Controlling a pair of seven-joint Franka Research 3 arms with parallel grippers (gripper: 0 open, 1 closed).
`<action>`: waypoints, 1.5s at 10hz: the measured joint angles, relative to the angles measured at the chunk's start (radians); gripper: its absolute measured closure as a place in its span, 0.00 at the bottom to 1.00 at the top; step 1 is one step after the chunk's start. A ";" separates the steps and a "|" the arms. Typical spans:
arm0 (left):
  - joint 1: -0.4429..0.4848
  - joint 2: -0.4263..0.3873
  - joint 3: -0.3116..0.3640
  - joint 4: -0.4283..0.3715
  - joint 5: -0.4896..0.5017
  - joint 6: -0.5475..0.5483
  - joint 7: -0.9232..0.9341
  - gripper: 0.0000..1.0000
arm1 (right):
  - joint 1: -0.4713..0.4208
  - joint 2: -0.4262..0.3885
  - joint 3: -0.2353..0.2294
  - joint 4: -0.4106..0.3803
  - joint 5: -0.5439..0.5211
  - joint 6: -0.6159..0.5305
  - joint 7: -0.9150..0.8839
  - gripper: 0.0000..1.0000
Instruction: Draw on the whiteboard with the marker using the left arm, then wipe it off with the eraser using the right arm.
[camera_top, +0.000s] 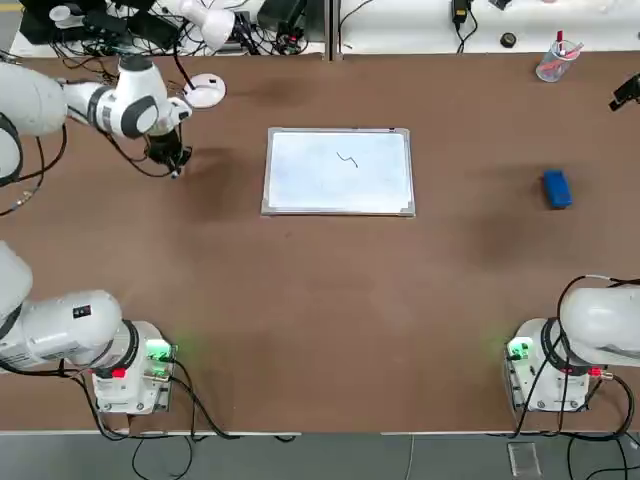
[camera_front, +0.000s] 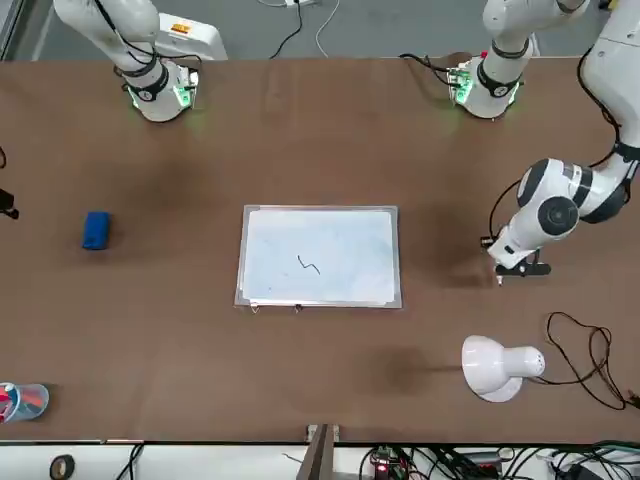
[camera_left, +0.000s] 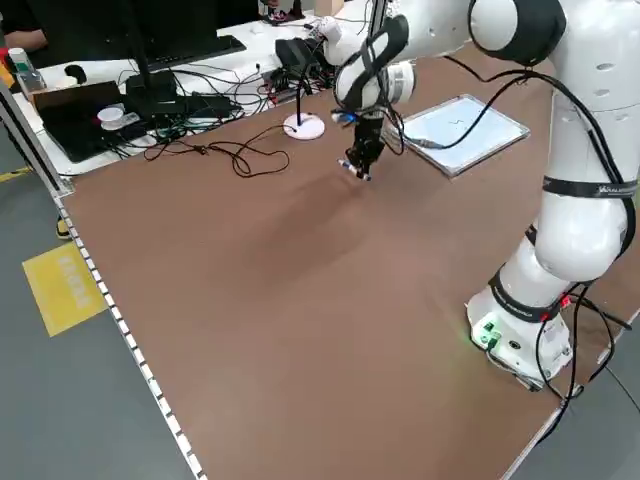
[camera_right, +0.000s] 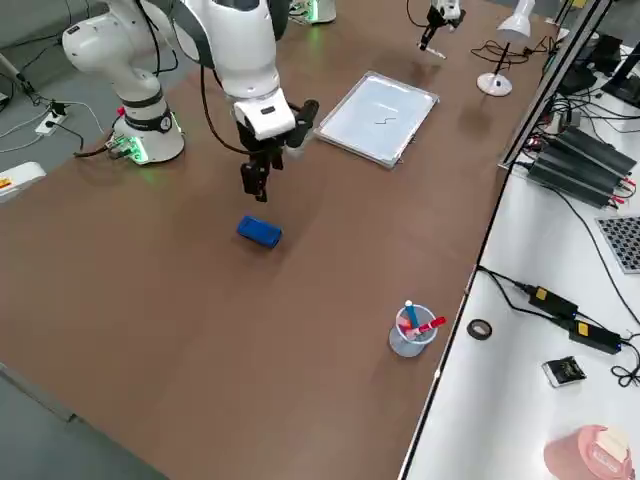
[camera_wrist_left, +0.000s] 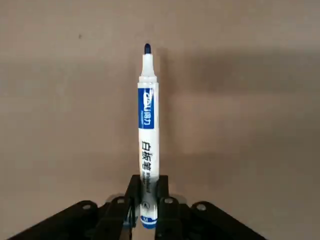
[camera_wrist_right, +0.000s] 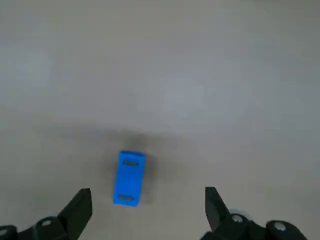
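Observation:
The whiteboard (camera_top: 339, 171) lies flat mid-table with a small dark squiggle (camera_top: 347, 159) on it. My left gripper (camera_top: 172, 160) hangs over bare table off the board's left side, shut on the marker (camera_wrist_left: 148, 135), a white pen with a blue label and its uncapped tip pointing out sideways. The eraser (camera_top: 557, 188), a small blue block, lies on the table to the right of the board. My right gripper (camera_wrist_right: 147, 207) hovers above and just beyond the eraser (camera_wrist_right: 129, 177), open, with nothing between its fingers (camera_wrist_right: 80, 207).
A clear cup with red items (camera_top: 553, 62) stands at the far right corner. A white desk lamp (camera_top: 205, 90) and loose black cables (camera_front: 585, 350) sit beyond the left gripper. Both arm bases (camera_top: 135, 375) are at the near edge.

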 joint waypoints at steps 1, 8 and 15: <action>0.000 0.000 0.002 -0.018 0.000 0.023 0.000 0.83 | 0.000 0.007 0.001 -0.030 0.000 0.046 -0.001 0.00; -0.007 0.010 0.001 -0.048 0.042 0.057 0.001 0.58 | 0.011 0.081 0.013 -0.176 -0.026 0.310 -0.062 0.00; -0.007 0.012 0.001 -0.036 0.044 0.060 0.001 0.01 | -0.005 0.188 0.008 -0.298 -0.013 0.568 -0.063 0.00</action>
